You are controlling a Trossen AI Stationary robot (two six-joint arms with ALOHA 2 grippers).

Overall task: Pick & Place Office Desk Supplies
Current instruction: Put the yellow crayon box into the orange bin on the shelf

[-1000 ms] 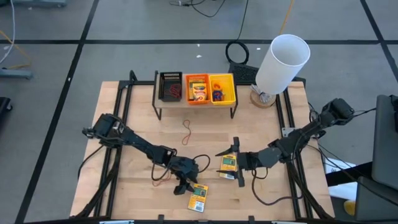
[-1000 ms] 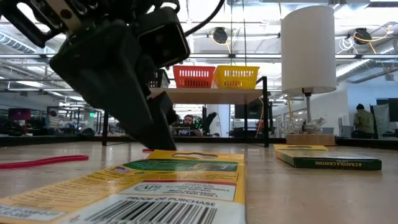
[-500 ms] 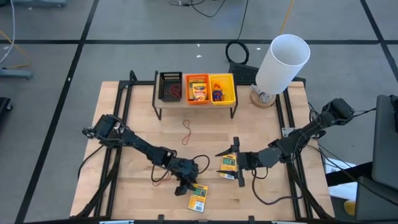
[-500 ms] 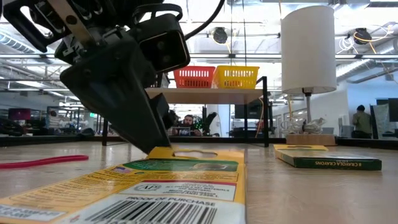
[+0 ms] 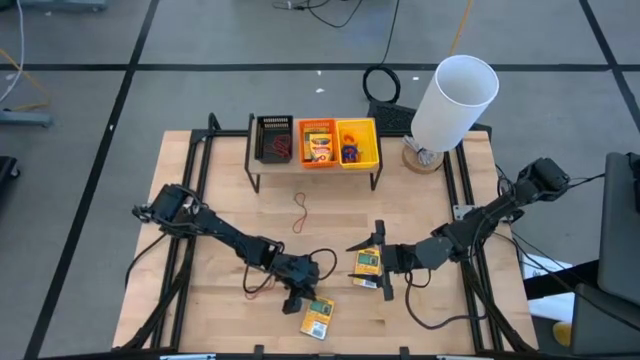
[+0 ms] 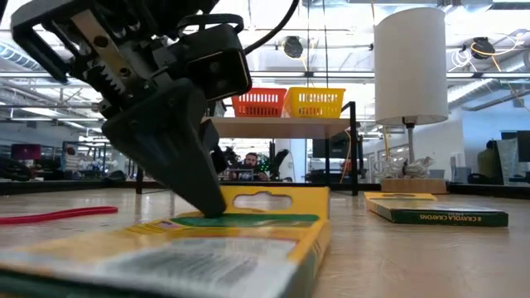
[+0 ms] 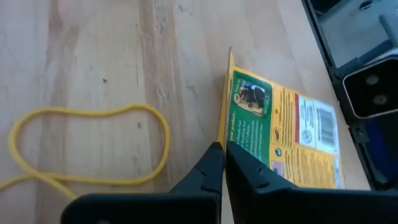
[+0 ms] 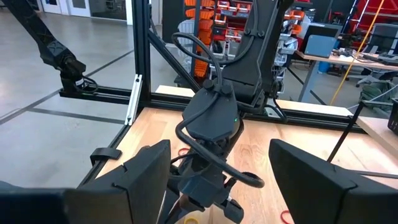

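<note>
Overhead, the left gripper [image 5: 298,297] sits low at the front centre of the wooden table [image 5: 220,190], its fingers pinched together on the edge of a yellow pack [image 5: 318,319] that lies near the front edge. The table-level view shows the pack's near end tilted up off the wood while the dark fingers [image 6: 178,157] press its far end. In the left wrist view the two fingertips [image 7: 221,165] meet on the pack's border, with a yellow rubber-band loop [image 7: 87,146] lying just beside it on the table. The right gripper [image 5: 372,262] rests right of centre with its fingers spread wide, holding nothing, over a second yellow pack [image 5: 367,263]. A red rubber band [image 5: 299,212] lies on the wood between the arms and the raised shelf. On that shelf stand a black bin [image 5: 273,139], an orange bin [image 5: 318,143] and a yellow bin [image 5: 357,142]. A white cylinder [image 5: 452,102] stands at the back right.
</note>
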